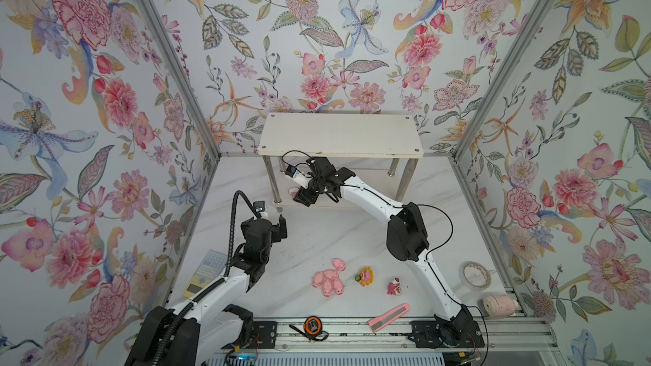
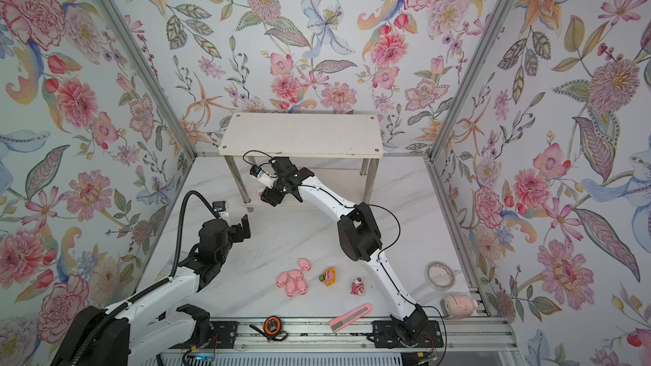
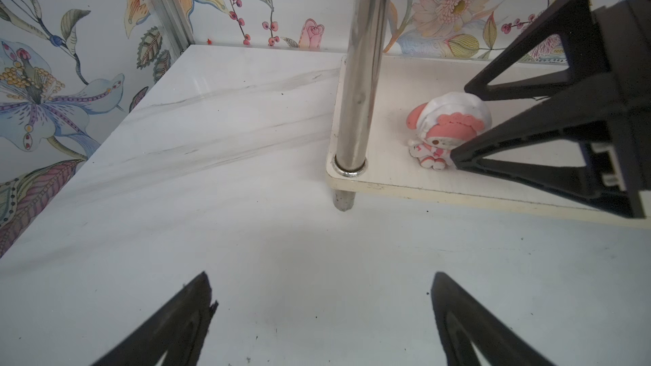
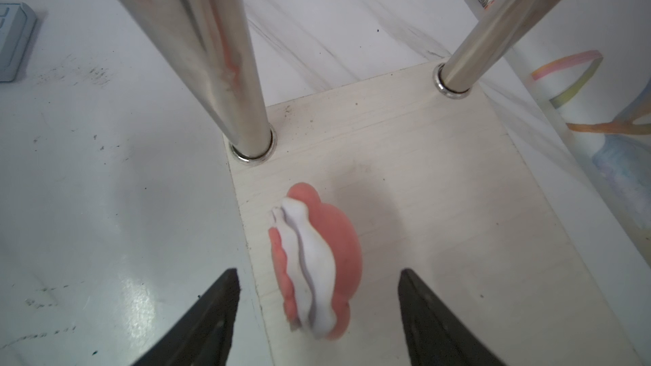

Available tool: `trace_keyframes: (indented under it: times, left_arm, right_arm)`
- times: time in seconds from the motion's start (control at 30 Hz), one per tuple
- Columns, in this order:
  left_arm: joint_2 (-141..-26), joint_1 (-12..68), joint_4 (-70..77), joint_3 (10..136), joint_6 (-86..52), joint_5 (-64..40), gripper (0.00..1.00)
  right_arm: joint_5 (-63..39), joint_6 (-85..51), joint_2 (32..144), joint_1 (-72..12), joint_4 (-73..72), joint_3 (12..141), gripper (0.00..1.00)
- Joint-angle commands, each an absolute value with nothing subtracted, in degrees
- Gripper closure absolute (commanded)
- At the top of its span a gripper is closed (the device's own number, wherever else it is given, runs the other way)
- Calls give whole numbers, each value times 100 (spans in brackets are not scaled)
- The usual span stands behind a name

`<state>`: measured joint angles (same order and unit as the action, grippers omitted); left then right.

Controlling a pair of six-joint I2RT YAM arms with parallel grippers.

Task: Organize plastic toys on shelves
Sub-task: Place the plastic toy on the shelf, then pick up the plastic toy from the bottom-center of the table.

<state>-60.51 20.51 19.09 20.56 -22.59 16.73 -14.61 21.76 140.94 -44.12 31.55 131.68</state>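
Note:
The shelves (image 1: 340, 133) stand at the back of the table, a two-tier rack of white boards on chrome legs. A whitish round-headed figurine (image 4: 317, 262) stands on the lower board (image 4: 422, 170) by its front left leg; the left wrist view shows the figurine (image 3: 447, 124) too. My right gripper (image 4: 318, 272) is open, one jaw on each side of it with gaps. My left gripper (image 3: 321, 276) hangs open and empty above bare table, left of the rack. Several pink pigs (image 1: 329, 281), a yellow-maned figurine (image 1: 365, 275) and a red-pink one (image 1: 394, 286) lie near the front.
A pink-and-grey bar (image 1: 389, 317) and an orange-black tape measure (image 1: 311, 326) lie at the front edge. A tape roll (image 1: 476, 275) and a pink cylinder (image 1: 500, 305) sit at the right. A calculator (image 1: 204, 272) lies at the left wall. A chrome leg (image 3: 359, 65) stands close to the figurine.

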Motion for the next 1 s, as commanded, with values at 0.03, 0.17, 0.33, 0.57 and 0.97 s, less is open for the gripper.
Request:
trace_keyframes:
  times: [0.03, 0.17, 0.33, 0.57, 0.97]
  left_arm:
    - [-5859, 1983, 1916, 2042, -2327, 1639, 3]
    - [-5727, 1978, 1910, 2010, -2290, 1608, 3]
    - [-5685, 2060, 2000, 1987, -2234, 1259, 4]
    - [-5898, 2501, 2333, 1949, -2227, 1279, 6]
    - [-6956, 3012, 3133, 2363, -2256, 1336, 6]
  right_arm:
    - [-1487, 1761, 13485, -4296, 2939, 12555, 23]
    - [-1349, 1429, 12751, -4294, 2294, 11464, 21]
    - [-1075, 923, 11681, -4299, 1697, 9877, 20]
    - [-160, 42, 9780, -4624, 1744, 7367, 21]
    - [-463, -1992, 8080, -5014, 3932, 5336, 20]
